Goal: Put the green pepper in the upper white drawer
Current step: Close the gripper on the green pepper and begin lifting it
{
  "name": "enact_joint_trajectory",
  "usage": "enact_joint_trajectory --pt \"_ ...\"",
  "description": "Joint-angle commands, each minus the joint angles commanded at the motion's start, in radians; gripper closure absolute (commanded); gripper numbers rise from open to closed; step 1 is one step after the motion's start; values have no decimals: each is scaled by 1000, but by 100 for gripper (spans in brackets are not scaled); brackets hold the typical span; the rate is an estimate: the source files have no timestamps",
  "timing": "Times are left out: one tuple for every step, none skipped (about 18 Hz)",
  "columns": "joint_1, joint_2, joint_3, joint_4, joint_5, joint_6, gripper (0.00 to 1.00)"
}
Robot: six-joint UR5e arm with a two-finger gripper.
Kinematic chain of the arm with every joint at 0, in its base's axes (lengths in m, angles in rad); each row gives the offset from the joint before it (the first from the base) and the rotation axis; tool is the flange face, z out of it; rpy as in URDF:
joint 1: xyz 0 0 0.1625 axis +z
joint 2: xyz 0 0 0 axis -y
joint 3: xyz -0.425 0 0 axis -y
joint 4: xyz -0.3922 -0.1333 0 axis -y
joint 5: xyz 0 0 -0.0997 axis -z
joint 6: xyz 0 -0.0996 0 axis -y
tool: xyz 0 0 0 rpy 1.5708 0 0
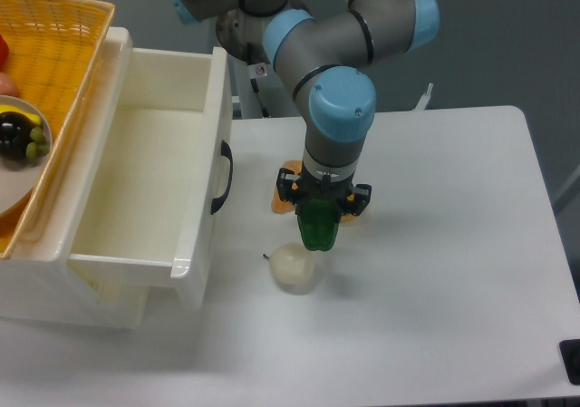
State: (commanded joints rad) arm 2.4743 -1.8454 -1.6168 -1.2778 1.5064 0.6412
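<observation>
Grey tubular arm [362, 26], light-blue joint caps, black end effector [323, 209]

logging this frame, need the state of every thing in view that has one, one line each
gripper: shut on the pepper, pointing down
pepper: held, raised over the table, beside the onion
drawer: pulled open, nothing visible inside
onion: resting on the table, untouched
orange piece: on the table behind the gripper, mostly hidden
basket: on top of the drawer unit, holding a plate with food
</observation>
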Motion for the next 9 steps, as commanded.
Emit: enact_joint_trajectory --pt "0 0 0 0 0 0 51" --pt "0 0 0 0 0 0 51" --pt "2 0 0 0 0 0 51" --pt "3 0 2 0 -2 -2 51" --pt "3 0 2 0 -3 -2 51" --pt "3 2 2 -2 -3 -3 51" --pt "5 9 2 -2 -5 -6 51" --pt "6 12 3 -2 -6 -8 51" --pt "8 14 3 -2 -8 -9 51"
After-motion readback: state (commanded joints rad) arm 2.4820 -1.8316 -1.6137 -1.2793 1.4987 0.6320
